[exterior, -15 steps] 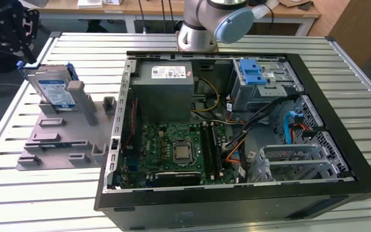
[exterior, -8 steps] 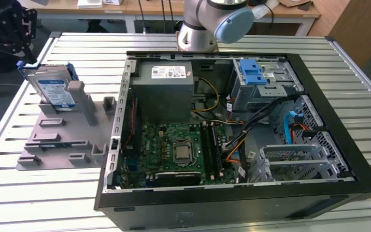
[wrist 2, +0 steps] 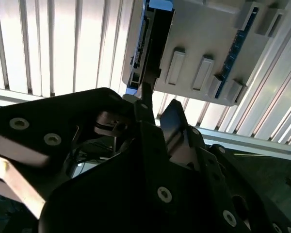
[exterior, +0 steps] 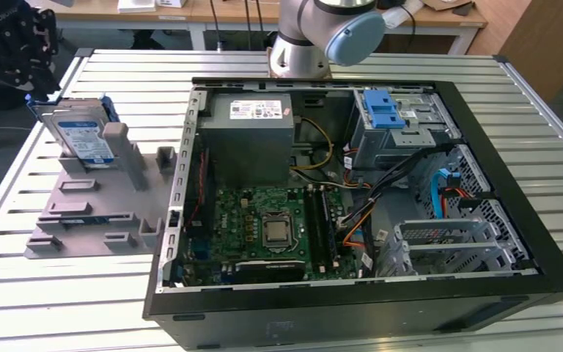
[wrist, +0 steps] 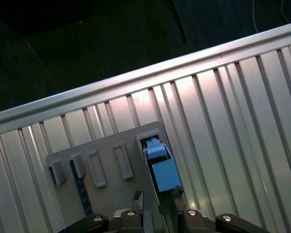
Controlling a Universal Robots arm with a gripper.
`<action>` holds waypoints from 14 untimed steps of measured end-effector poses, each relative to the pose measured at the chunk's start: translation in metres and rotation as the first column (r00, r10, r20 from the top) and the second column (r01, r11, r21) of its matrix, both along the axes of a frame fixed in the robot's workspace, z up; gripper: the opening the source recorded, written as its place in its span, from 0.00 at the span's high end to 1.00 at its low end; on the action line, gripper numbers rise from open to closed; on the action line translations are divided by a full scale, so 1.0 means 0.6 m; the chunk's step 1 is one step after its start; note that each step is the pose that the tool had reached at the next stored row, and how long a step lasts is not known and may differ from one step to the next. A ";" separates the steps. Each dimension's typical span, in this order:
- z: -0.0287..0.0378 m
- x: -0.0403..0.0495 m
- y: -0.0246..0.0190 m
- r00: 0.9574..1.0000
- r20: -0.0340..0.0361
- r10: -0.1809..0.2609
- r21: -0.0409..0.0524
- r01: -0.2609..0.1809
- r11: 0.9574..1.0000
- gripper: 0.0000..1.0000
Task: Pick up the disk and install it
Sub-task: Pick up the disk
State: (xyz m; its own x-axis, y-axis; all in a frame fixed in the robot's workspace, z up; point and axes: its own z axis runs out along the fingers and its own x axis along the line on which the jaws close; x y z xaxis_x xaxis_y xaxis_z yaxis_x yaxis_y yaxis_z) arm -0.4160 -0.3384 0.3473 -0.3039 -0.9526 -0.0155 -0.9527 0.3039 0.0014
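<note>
Second wrist view showed the gripper (wrist 2: 159, 109), jaws parted, poised just short of the disk (wrist 2: 153, 43), which stood on edge in the grey holder (wrist 2: 208, 39) on the slatted table (wrist 2: 63, 48). Gripping well likely meant straddling its flat faces, clear of the holder's posts.

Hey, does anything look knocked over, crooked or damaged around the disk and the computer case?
Nothing stands out. The disk stands upright in its slot on the grey holder, and the open computer case lies flat on the slatted table.
</note>
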 end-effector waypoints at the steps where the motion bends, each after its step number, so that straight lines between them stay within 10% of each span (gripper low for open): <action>1: -0.001 0.000 0.0000 1.000 0.000 0.017 0.000 -0.017 1.000 0.65; 7: -0.005 0.000 0.0000 0.990 0.000 0.142 0.000 -0.142 0.990 0.41; 14: -0.013 -0.009 0.0056 0.984 0.000 0.179 0.000 -0.179 0.984 0.41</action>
State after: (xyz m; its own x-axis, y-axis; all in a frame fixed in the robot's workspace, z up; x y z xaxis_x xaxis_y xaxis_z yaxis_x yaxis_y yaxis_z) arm -0.4214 -0.3350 0.3398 -0.1282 -0.9916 -0.0156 -0.9917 0.1282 0.0012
